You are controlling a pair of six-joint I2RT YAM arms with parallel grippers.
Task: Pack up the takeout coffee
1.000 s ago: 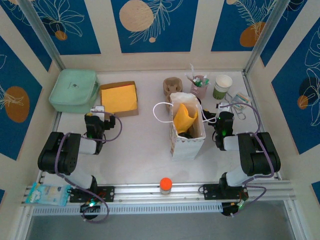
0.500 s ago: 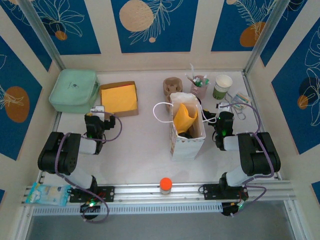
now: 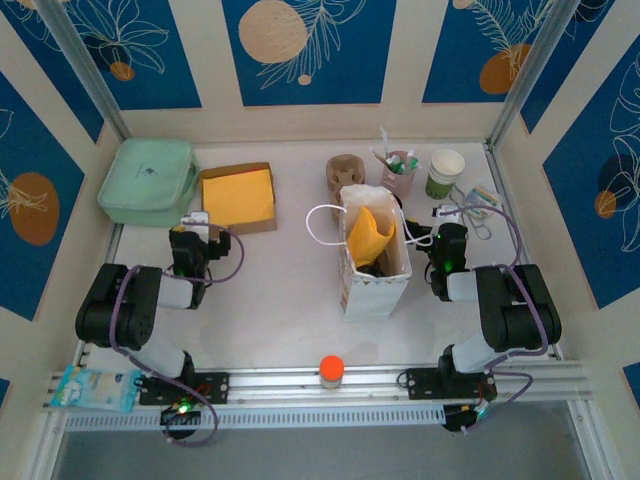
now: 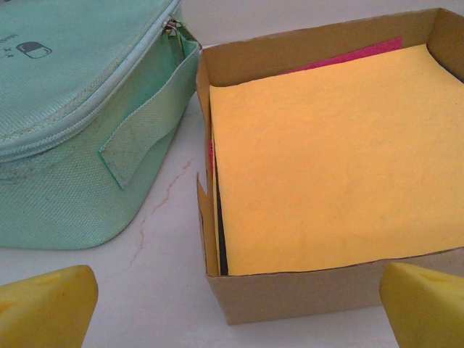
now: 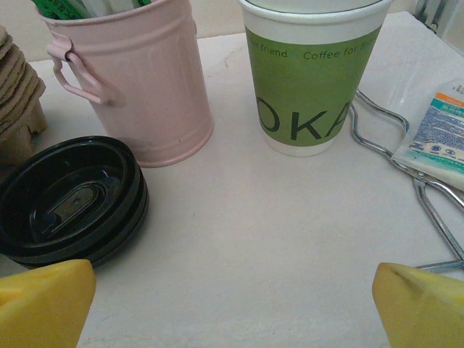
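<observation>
Standing spread, left end effector (image 4: 235, 310) faces box (image 4: 304, 290) edge; right end effector (image 5: 232, 304), bare tabletop (image 5: 239, 225).

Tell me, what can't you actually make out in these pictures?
Paper bag, top view: a yellow napkin hides most of the dark thing under it.
Green cup, right wrist view: the top edge cuts off its mouth.
Black lid, right wrist view: what lies beneath it cannot be told.
Cardboard box, left wrist view: yellow sheet covers the lower sheets.
</observation>
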